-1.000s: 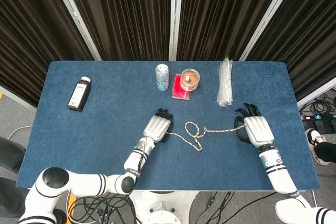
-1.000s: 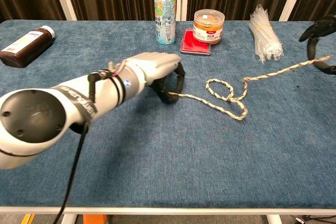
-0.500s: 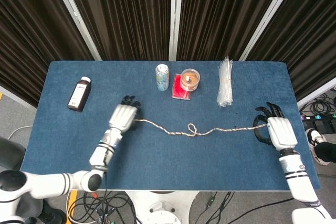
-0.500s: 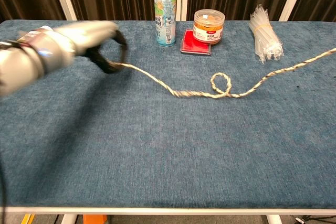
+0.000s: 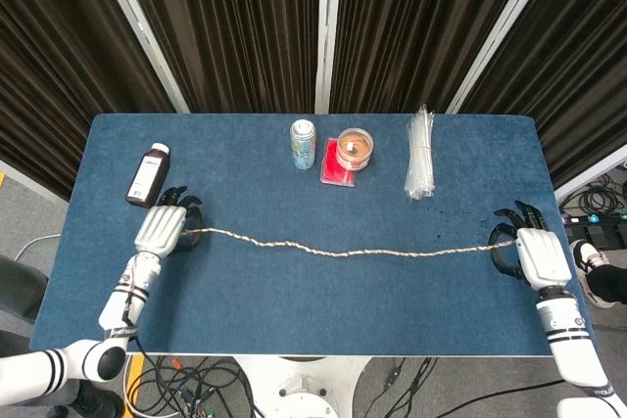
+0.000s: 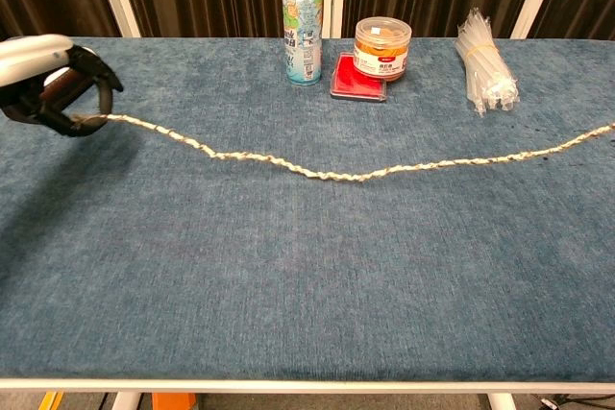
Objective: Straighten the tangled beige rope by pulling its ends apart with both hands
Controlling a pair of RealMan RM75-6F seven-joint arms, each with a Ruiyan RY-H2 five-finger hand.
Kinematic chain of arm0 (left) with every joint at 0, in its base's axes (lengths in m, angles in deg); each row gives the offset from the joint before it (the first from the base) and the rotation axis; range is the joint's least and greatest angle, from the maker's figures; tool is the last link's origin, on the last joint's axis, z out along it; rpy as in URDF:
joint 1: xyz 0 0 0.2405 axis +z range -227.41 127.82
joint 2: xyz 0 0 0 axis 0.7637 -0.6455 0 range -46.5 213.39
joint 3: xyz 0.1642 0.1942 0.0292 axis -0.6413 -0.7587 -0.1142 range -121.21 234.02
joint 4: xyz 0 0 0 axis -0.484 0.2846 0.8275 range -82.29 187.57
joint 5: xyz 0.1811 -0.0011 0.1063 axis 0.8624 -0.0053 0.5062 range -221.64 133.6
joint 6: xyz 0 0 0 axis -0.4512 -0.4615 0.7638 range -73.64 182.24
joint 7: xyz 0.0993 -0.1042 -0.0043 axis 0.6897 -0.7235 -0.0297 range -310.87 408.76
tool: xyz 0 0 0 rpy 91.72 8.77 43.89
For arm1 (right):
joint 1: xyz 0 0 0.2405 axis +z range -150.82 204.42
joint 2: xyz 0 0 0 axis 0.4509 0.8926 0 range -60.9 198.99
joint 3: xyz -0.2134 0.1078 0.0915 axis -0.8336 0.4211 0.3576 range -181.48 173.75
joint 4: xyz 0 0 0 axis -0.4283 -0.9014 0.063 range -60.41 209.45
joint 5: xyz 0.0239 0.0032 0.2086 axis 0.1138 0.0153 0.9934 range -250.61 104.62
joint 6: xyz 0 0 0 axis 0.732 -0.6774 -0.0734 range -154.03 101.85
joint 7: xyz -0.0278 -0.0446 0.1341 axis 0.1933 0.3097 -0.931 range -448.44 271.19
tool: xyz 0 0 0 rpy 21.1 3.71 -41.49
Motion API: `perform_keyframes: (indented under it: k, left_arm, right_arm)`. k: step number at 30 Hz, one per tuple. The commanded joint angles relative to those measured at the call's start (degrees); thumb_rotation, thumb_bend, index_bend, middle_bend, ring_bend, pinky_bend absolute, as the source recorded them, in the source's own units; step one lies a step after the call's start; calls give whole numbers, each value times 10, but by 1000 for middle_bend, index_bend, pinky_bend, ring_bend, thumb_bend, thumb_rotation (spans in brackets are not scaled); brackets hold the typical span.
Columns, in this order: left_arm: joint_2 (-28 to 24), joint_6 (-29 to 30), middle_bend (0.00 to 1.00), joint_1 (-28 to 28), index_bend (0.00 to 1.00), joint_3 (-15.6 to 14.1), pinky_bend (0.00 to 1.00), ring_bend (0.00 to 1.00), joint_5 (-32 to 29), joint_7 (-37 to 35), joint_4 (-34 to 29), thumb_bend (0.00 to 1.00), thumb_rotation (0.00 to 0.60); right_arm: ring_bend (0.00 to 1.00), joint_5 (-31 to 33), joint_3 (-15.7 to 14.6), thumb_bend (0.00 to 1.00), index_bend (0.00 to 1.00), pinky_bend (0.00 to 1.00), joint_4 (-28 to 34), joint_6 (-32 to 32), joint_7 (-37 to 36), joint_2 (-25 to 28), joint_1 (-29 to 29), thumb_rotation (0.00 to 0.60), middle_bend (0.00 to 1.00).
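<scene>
Spanning left hand (image 5: pixel 164 230) to right hand (image 5: pixel 542 256): rope (image 5: pixel 343 253)

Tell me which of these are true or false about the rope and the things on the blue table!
1. The beige rope has a big loop in its middle. False: it runs almost straight, with no loop.
2. The left hand holds one rope end. True.
3. The right hand holds the other end. True.
4. The brown bottle stands upright next to the can. False: it lies flat near the left edge, far from the can.
5. The bundle of clear straws lies on the rope. False: it lies behind it, apart.
</scene>
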Motion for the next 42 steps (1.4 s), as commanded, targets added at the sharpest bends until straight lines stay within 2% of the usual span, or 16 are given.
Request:
perform_keyframes:
  k: [1,12,27,32,35,41,42]
  left_arm:
    - [1,-4,228,11,598,-10,61,57,21,-19,17,424,600]
    - [26,-22,228,32,598,-13,61,57,57,-63,86,424,600]
    - [49,-45,227,44,593,0,61,57,71,-86,143,424,600]
    - [55,-48,222,48,568,2,61,57,74,-85,157,424,600]
    - [57,-49,216,51,522,4,61,57,77,-86,158,424,600]
    - [56,-56,169,53,329,3,61,57,84,-84,158,398,600]
    - [57,-55,161,54,308,4,61,57,85,-84,158,386,600]
  right_arm:
    - [0,1,-4,485,669,0,-14,6,8,-11,-1,600,210]
    - [0,-2,-17,485,667,0,-93,15,41,-77,-3,600,210]
    - [0,-10,-13,484,635,0,-174,21,23,-149,-2,600,205]
    - [0,-8,-13,484,548,0,-196,27,25,-165,-1,600,182]
    - [0,-7,-14,468,456,0,-202,28,28,-172,-4,600,155]
    - [0,-5,-16,365,208,0,-202,27,35,-179,-11,600,93]
    - [0,-4,-16,356,192,0,-199,27,35,-179,-13,600,89]
